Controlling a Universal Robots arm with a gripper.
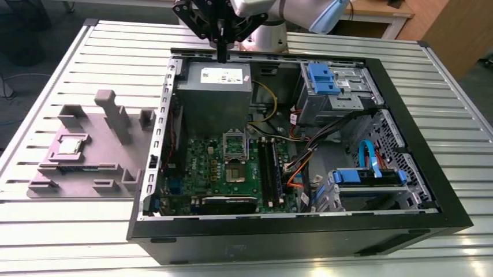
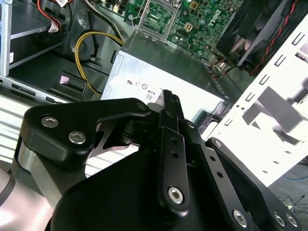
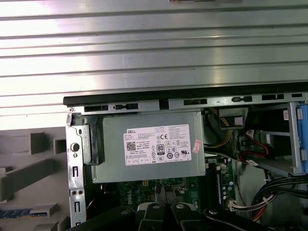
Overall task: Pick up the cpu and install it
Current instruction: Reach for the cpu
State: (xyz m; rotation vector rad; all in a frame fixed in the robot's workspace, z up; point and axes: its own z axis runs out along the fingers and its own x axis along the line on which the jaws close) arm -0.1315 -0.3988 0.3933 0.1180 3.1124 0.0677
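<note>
Black gripper (image 1: 221, 57) clenched empty above large grey metal box (image 1: 214, 92); small silver square cpu (image 1: 69, 145) well apart from it, cradled for pickup in grey moulded tray (image 1: 108, 157).

Surface (image 1: 77, 231) is a pale silver slatted metal bench, grooves running from the exterior view's left to its right, with bright glare streaks on the slats, strongest along the near edge; the same ribbed slats show lit in the first wrist view. Past the far edge at the exterior view's right: a light wooden desk top on a white frame (image 1: 381, 12), and a tan wood panel (image 1: 454, 34) beside it. Floor (image 1: 23, 75) at the exterior view's left is dark grey, thin cable (image 1: 6, 86) lying on it.
</note>
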